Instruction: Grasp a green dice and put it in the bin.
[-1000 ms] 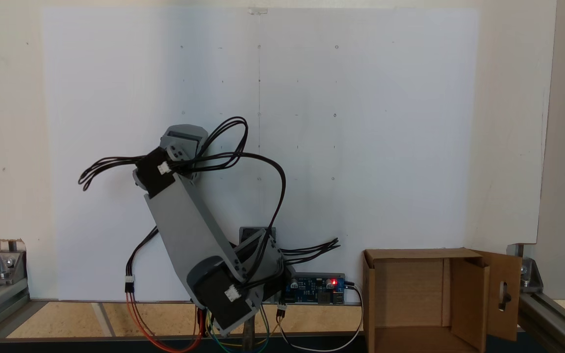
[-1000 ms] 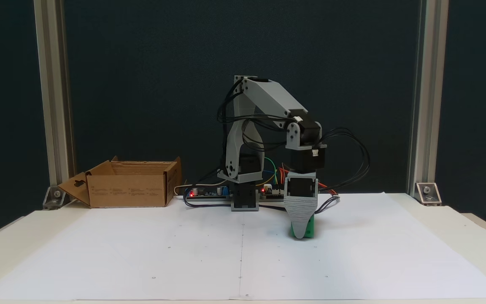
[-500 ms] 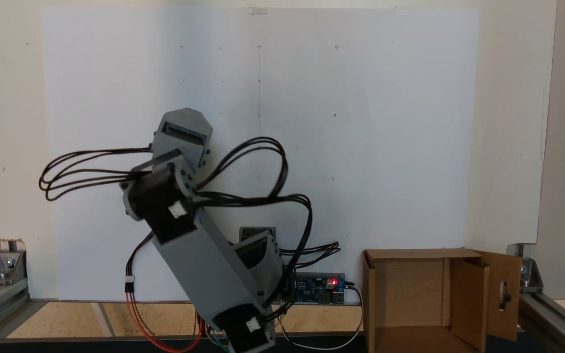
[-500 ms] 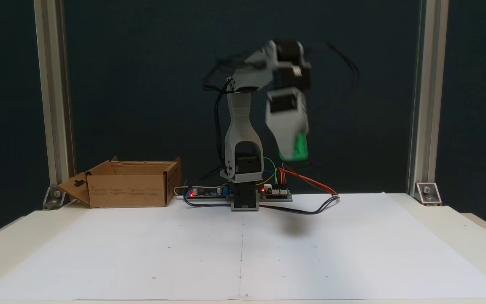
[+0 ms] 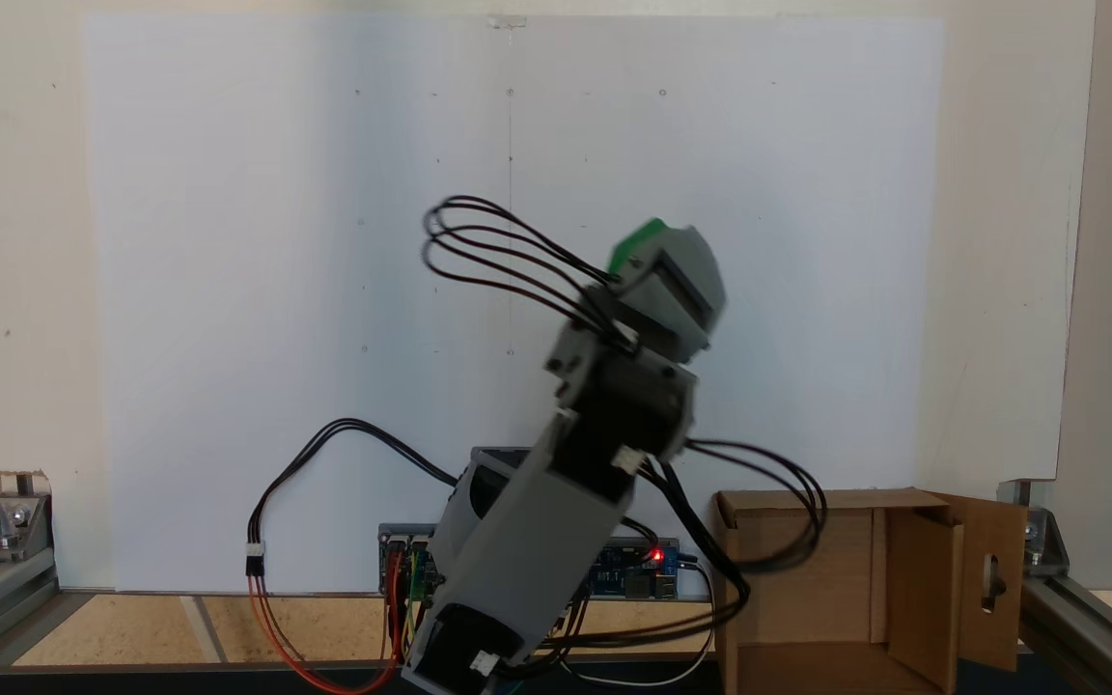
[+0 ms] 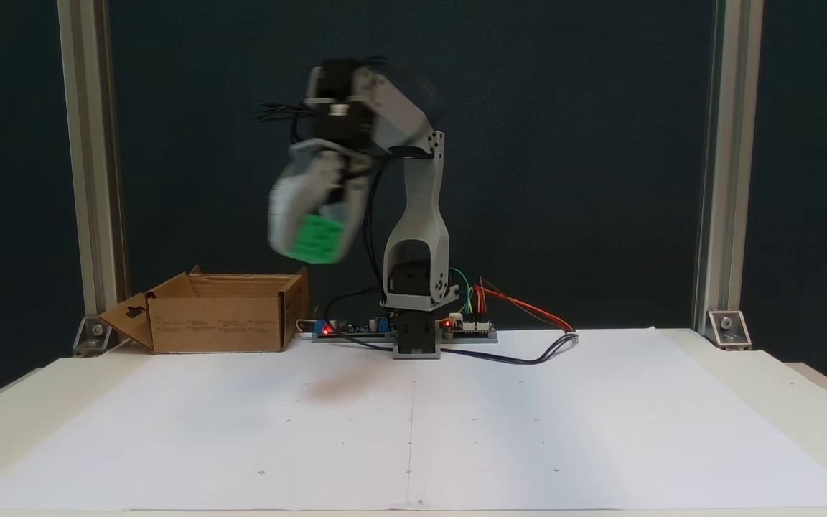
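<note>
Gripping the green dice (image 6: 315,240) aloft, jaws clamped, bin (image 6: 220,323) flap cutout facing overhead camera

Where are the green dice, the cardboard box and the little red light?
green dice (image 6: 315,240), a fixed view, its pip face.
cardboard box (image 6: 216,324), a fixed view, front wall.
red light (image 5: 656,555), a fixed view, on the circuit board.

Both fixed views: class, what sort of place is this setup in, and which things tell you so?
Probably a robotics lab or hobby test bench: a small arm bolted by bare circuit boards, white paper with marked dots on the table, and an aluminium frame with dark backdrop.
</note>
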